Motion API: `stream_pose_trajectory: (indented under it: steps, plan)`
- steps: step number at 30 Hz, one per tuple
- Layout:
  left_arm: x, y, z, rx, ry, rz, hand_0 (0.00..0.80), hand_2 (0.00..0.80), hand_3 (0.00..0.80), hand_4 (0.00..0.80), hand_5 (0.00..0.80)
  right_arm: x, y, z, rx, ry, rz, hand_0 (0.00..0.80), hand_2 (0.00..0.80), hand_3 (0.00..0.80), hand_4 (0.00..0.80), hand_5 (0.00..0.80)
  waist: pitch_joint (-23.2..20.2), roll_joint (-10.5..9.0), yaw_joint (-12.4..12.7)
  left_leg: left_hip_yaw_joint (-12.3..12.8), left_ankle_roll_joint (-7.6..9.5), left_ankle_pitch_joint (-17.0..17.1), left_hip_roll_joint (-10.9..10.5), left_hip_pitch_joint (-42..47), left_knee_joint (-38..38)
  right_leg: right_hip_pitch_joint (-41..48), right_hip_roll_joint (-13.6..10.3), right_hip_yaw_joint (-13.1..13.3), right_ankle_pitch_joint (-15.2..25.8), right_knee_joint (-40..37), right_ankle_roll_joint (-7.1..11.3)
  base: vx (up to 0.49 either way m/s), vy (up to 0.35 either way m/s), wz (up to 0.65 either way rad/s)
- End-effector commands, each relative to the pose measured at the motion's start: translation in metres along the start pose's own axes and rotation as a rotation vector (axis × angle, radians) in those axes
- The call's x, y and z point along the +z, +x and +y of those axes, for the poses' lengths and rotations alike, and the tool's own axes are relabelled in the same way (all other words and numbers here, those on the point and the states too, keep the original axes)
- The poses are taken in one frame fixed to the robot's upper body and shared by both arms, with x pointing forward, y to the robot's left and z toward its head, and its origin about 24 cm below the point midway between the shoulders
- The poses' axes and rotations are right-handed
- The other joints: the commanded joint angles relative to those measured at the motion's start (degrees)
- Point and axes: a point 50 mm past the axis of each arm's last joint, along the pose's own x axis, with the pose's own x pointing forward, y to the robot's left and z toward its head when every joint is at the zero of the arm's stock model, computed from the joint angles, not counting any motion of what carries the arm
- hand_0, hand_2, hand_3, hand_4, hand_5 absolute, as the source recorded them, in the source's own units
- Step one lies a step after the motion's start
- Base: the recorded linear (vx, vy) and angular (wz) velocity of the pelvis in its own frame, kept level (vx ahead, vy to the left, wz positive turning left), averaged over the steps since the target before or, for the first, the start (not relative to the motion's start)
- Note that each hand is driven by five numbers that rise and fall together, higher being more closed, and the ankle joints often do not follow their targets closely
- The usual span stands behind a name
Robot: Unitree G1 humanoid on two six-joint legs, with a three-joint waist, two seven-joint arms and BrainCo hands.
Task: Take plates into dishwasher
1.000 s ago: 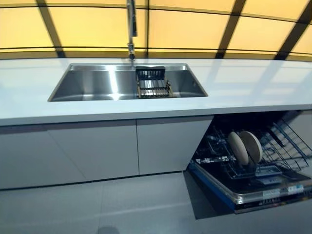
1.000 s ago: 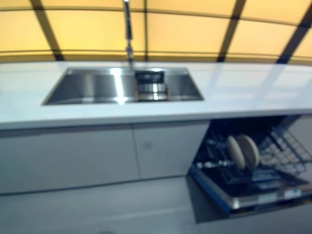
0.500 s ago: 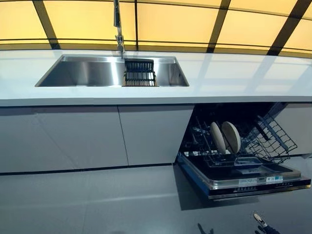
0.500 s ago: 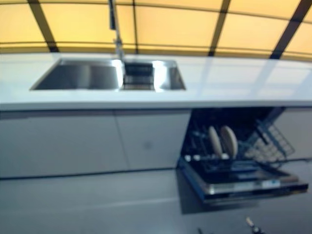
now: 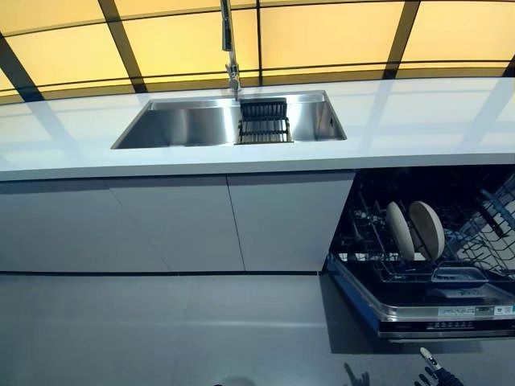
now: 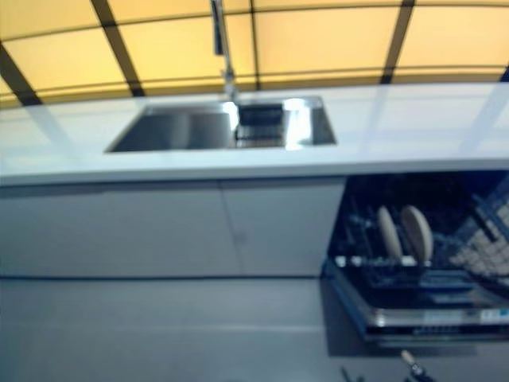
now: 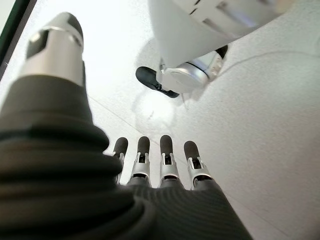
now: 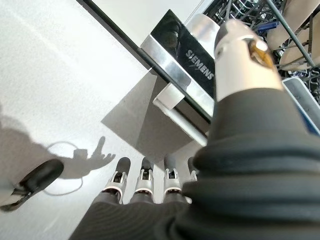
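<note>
White counter (image 5: 418, 121) above open dishwasher (image 5: 426, 301), two plates (image 5: 414, 231) racked.

Kitchen. Long white tabletop (image 5: 418, 121) with a built-in steel sink (image 5: 193, 125); tall tap (image 5: 230, 48) at its back edge; small dark drain rack (image 5: 264, 125) inside the basin. Plain pale handleless cupboard fronts (image 5: 177, 221) below. Built-in dishwasher (image 5: 434, 310) at the right, door dropped open, wire rack (image 5: 475, 241) pulled out with two plates (image 5: 414, 229) standing on edge. Backlit yellow panels (image 5: 322, 36) in dark frames behind the tabletop. Grey floor (image 5: 161, 330).
</note>
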Motion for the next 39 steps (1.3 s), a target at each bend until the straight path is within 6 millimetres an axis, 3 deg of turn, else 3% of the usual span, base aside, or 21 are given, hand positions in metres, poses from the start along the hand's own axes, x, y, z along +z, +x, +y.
stream_pose_trajectory:
  steps: [1, 15, 26, 29, 31, 39]
  plan:
    - [0.018, -0.001, 0.005, 0.022, 0.034, -0.045, 0.0, 0.0, 0.0, 0.0, 0.0, 0.016, 0.004, 0.013, 0.04, 0.119, -0.062, 0.0, 0.0, 0.0, 0.0, 0.0, 1.86, -1.33, 0.41, -0.43, 4.06, -1.67, -4.27, 1.11, 0.43, -2.67, 5.28, -3.86, -2.48, 6.53, -6.58, 0.0, 0.0, 0.0]
    - [0.024, -0.001, -0.005, -0.016, 0.043, -0.066, 0.0, 0.0, 0.0, 0.0, 0.0, 0.028, 0.005, 0.013, -0.03, 0.225, -0.052, 0.0, 0.0, 0.0, 0.0, 0.0, 4.15, 1.5, -1.28, -0.14, 4.15, -1.73, -5.43, 0.95, -0.2, -4.73, 4.91, -2.96, -2.82, 7.6, -7.22, -0.059, 0.021, -0.01]
    - [0.027, 0.0, -0.016, -0.07, 0.02, -0.083, 0.0, 0.0, 0.0, 0.0, 0.0, 0.048, 0.002, 0.01, 0.023, 0.528, -0.141, 0.0, 0.0, 0.0, 0.0, 0.0, 5.66, 3.74, -3.49, 1.94, 3.89, -2.45, -5.38, -0.21, 1.96, -6.58, 4.23, -1.16, -3.11, 8.9, -7.32, -0.046, 0.026, -0.06]
    - [0.026, 0.0, -0.019, -0.081, 0.013, -0.085, 0.0, 0.0, 0.0, 0.0, 0.0, 0.059, 0.002, 0.014, 0.035, 0.574, -0.18, 0.0, 0.0, 0.0, 0.0, 0.0, 6.28, 4.66, -3.9, 2.33, 3.86, -2.53, -5.69, -0.66, 2.45, -7.11, 3.99, -0.81, -3.24, 9.2, -7.43, -0.066, 0.057, -0.14]
    - [0.025, 0.0, -0.022, -0.098, 0.006, -0.094, 0.0, 0.0, 0.0, 0.0, 0.0, 0.08, 0.001, 0.025, 0.108, 0.705, -0.256, 0.0, 0.0, 0.0, 0.0, 0.0, 7.55, 6.05, -4.46, 2.73, 3.74, -2.57, -6.13, -1.89, 3.59, -8.38, 3.64, -0.48, -3.54, 10.05, -7.74, -0.12, 0.08, -0.08]
    - [0.023, 0.0, -0.037, -0.171, 0.009, -0.107, 0.0, 0.0, 0.0, 0.0, 0.0, 0.124, -0.007, 0.045, 0.306, 0.929, -0.428, 0.0, 0.0, 0.0, 0.0, 0.0, 10.12, 9.39, -5.42, 3.42, 3.47, -3.24, -7.09, -4.8, 7.49, -11.28, 2.66, 0.07, -4.8, 13.02, -8.67, -0.073, 0.07, -0.09]
